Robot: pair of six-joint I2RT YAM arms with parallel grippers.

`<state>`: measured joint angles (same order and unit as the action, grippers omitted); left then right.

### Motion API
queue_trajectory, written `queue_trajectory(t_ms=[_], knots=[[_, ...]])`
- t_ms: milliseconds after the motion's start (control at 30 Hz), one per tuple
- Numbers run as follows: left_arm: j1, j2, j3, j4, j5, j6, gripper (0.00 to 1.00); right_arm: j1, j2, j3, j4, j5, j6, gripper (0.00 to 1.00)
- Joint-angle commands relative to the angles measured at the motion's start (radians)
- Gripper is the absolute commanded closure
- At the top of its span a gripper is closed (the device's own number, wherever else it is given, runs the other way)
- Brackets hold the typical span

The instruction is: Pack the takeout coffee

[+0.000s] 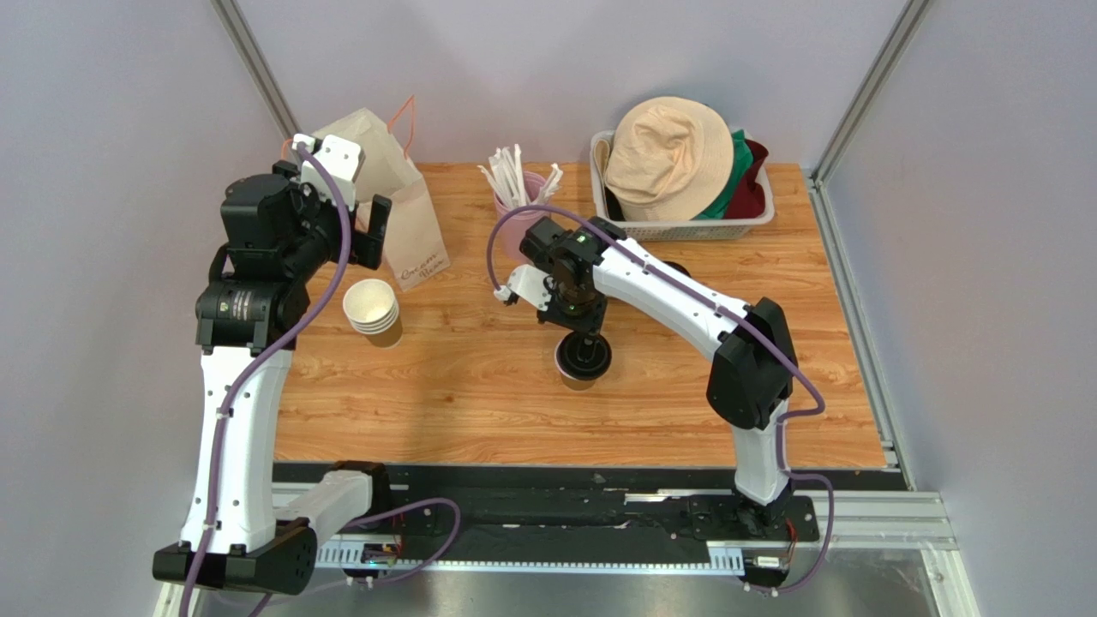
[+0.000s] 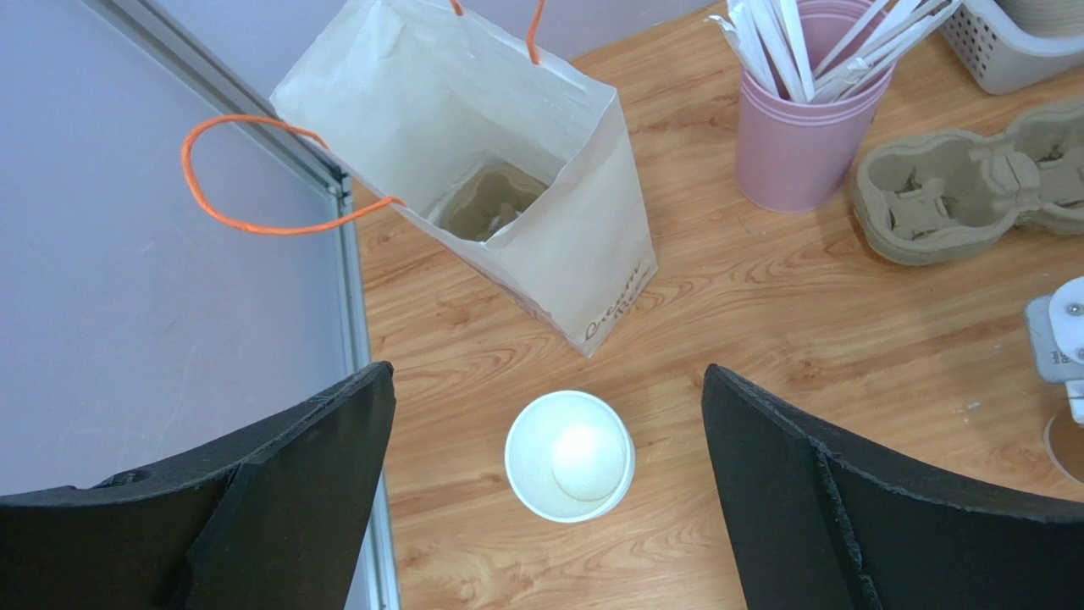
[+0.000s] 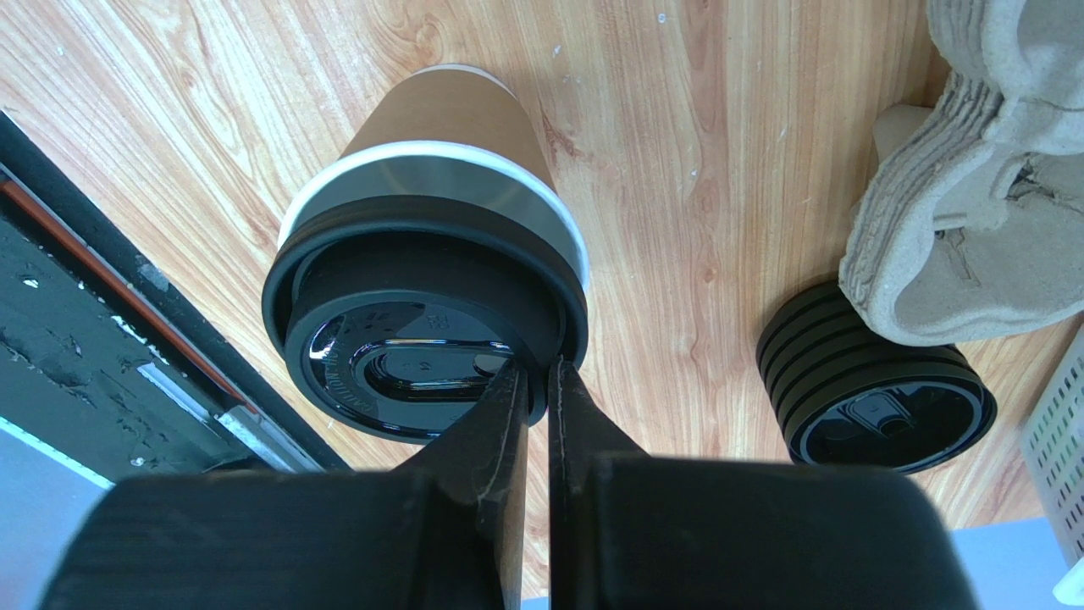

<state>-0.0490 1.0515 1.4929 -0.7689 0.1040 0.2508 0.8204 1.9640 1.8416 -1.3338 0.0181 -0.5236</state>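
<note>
The takeout coffee (image 1: 582, 364) is a brown paper cup with a black lid, upright on the table's middle. In the right wrist view the cup (image 3: 445, 121) shows under its lid (image 3: 407, 350). My right gripper (image 1: 587, 339) (image 3: 536, 378) reaches down from above and is shut on the lid's rim, its jaws almost touching. My left gripper (image 1: 370, 234) (image 2: 545, 375) is open and empty, high above the stack of lidless cups (image 1: 371, 310) (image 2: 569, 455). An open paper bag (image 1: 410, 212) (image 2: 560, 242) with orange handles stands just behind that stack.
A pulp cup carrier (image 2: 490, 203) lies inside the bag. A pink cup of white stirrers (image 1: 515, 184) (image 2: 802, 140), more pulp carriers (image 2: 967, 178) (image 3: 980, 191) and a stack of black lids (image 3: 878, 407) sit behind the coffee. A basket with hats (image 1: 683, 174) stands back right.
</note>
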Motion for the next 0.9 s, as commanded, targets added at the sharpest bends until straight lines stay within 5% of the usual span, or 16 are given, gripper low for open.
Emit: queue_trajectory(t_ms=[0, 867], knots=[[0.012, -0.015, -0.005, 0.011, 0.017, -0.018, 0.01, 0.017, 0.016, 0.038, 0.012, 0.019, -0.023, 0.99], [0.031, -0.022, -0.029, 0.019, 0.062, -0.038, 0.01, 0.037, 0.107, 0.183, -0.137, 0.042, -0.067, 0.99]])
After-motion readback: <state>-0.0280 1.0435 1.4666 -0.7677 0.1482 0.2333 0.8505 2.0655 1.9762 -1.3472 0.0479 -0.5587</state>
